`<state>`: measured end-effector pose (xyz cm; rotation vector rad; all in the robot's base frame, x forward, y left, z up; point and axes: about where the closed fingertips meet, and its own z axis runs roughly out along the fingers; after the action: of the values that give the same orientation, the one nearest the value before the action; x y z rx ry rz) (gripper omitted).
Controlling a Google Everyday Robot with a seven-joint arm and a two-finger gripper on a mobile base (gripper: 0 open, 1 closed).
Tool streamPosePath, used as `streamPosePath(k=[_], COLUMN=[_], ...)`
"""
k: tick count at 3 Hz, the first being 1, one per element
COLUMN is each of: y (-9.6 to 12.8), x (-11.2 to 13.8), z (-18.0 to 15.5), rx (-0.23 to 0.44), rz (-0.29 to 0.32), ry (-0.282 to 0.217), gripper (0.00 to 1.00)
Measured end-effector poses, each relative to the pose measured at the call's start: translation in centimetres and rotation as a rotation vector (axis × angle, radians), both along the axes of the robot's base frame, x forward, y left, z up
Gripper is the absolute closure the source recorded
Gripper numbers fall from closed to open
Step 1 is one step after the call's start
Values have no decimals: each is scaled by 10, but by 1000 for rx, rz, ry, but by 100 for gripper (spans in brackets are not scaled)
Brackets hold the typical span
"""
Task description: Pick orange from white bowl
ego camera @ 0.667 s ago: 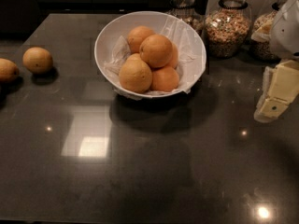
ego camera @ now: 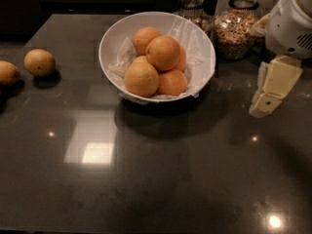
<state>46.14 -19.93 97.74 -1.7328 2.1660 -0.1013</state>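
Hanging right of bowl (ego camera: 108, 52): gripper (ego camera: 262, 106)
Jaws: empty; opening cannot be told
Orange (ego camera: 163, 52): on top of pile

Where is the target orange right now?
The orange sits atop the pile in the white bowl, upper centre of the camera view; the hand hangs off to the bowl's right, over the dark table.
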Motion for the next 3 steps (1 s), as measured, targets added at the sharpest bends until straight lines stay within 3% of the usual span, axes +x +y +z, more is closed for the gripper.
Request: streamPosePath(k=[2, 3], y=[54, 54], x=[66, 66], z=[-1, -1], rx=[68, 68], rz=[111, 111], ry=[-53, -53], gripper=[0, 0])
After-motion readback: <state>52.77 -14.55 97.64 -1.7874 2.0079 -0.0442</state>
